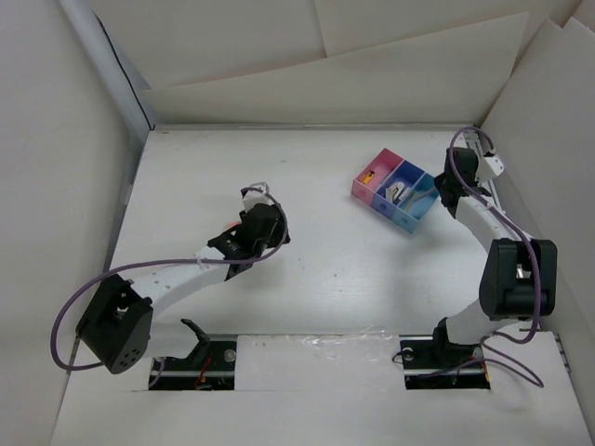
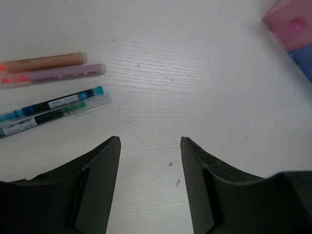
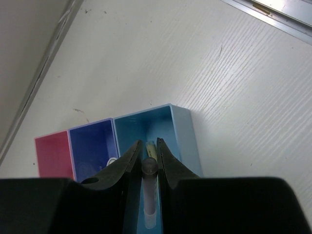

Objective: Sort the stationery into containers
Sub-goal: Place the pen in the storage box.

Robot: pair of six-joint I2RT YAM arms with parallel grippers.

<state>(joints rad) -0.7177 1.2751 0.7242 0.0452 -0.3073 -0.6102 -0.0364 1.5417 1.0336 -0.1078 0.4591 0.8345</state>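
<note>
Your right gripper is clamped on a grey pen held over the light blue box, while your left gripper hangs with jaws apart above the table near 4 loose pens.

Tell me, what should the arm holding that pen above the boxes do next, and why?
Probably open the right gripper and let go: it is shut on a pen that hangs right over the light blue box, so it should drop inside.
</note>
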